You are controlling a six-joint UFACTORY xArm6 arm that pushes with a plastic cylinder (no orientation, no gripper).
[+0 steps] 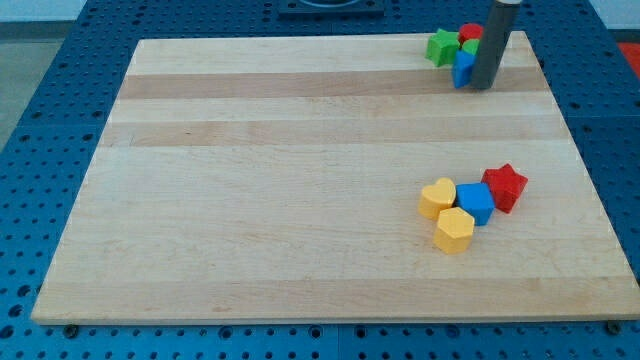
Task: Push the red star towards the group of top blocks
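Note:
The red star (505, 187) lies on the wooden board (300, 200) at the lower right, touching a blue block (476, 203). A yellow heart (436, 198) and a yellow hexagon (454, 230) sit against that blue block. At the view's top right is a group: a green star (441, 46), a red block (470, 33), a small green block (469, 47) and a blue block (462, 68). My tip (483, 86) stands at the right side of this top group, right against the blue block and partly hiding the group. It is far behind the red star.
The board sits on a blue perforated table (40, 120). The board's right edge (580, 160) runs close to the red star and the top group sits near the board's top edge.

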